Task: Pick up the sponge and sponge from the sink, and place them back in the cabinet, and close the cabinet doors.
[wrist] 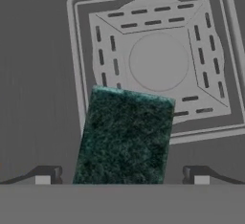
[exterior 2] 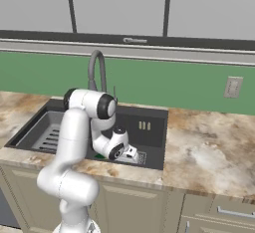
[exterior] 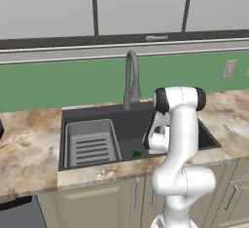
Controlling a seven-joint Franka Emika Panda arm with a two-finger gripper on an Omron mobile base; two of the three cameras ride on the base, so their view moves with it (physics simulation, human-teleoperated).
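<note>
I see the small rectangular sponge, dark green scrub layer up [wrist: 125, 137], flat on the floor of the wide dark grey sink basin [exterior: 131, 124], partly over the square grey drain grate [wrist: 158, 60]. My end effector [wrist: 122, 177] hangs straight above it, fingers spread wide and empty. The sponge's long axis runs between the fingertips [wrist: 43, 177], so I judge a straight descent should straddle it.
</note>
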